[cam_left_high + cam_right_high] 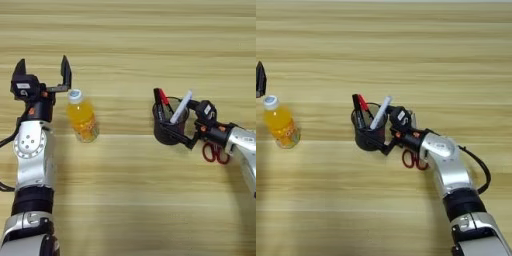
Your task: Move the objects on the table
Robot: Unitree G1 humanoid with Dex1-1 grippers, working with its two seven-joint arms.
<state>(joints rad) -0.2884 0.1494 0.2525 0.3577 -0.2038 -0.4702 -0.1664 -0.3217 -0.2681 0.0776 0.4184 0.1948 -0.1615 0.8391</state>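
Bottle (pixel 82 117) stands upright on the table (pixel 130 45), white cap up, its long axis vertical with the cap leaning slightly toward the far edge as I see it from the head camera. It sits just right of my left gripper (pixel 42 72), whose two black fingers are spread wide and point away from me toward the far side; the bottle is beside the near finger, not between them, and I see no contact. Right of centre stands the cup (pixel 170 127), upright, its mouth open to the top, with a red-capped marker leaning left and a white pen (pixel 381 112) leaning right and away. My right gripper (pixel 177 131) reaches in from the right, fingers pointing left; one finger lies along the cup's near wall, but I cannot tell whether the jaws pinch the cup or only rest against it. Scissors (pixel 215 152) lie flat just behind that gripper, partly under the wrist, red loops toward me; the blades are hidden, so I cannot read their heading. Bare wood runs wide across the far half, between bottle and cup, and along the near side.
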